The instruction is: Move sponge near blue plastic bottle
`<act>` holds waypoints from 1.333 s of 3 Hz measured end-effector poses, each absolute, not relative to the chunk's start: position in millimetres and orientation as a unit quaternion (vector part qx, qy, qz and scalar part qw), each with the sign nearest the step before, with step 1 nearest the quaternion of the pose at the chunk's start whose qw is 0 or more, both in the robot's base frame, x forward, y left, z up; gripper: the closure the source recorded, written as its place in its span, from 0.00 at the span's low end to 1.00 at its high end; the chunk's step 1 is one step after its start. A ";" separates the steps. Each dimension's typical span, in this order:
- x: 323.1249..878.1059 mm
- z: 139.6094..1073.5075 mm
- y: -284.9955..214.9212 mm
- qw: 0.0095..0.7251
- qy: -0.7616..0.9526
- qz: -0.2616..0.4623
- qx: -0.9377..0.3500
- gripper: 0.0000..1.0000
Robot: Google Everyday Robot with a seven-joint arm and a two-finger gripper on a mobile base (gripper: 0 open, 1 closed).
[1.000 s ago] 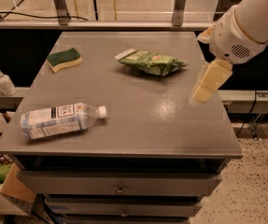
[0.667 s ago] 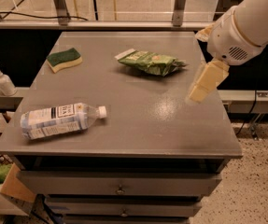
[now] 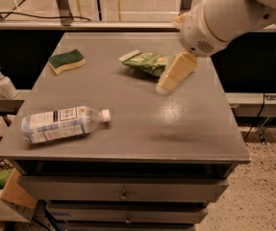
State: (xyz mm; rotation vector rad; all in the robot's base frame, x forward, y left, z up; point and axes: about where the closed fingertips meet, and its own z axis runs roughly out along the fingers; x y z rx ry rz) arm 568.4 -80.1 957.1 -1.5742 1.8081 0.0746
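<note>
The sponge (image 3: 68,61), dark green top over pale yellow foam, lies flat at the far left of the grey table (image 3: 128,124). The blue plastic bottle (image 3: 63,124), clear with a white cap and a white-and-black label, lies on its side near the front left edge, cap pointing right. My gripper (image 3: 169,81) hangs above the middle right of the table, just in front of a green snack bag (image 3: 147,61). It holds nothing. It is well to the right of the sponge and the bottle.
A small white pump dispenser (image 3: 4,83) stands on a low ledge left of the table. Cardboard boxes (image 3: 5,191) sit on the floor at the front left. A railing runs behind the table. Drawers are under the tabletop.
The gripper and arm have moved left over the table, from its right edge toward the middle. The sponge, bottle and bag have not moved.
</note>
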 end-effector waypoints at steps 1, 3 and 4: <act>598.3 953.8 -43.0 0.377 0.689 0.051 -0.617 0.00; 657.5 940.4 14.0 0.394 0.685 0.099 -0.605 0.00; 683.7 928.1 40.2 0.397 0.696 0.114 -0.588 0.00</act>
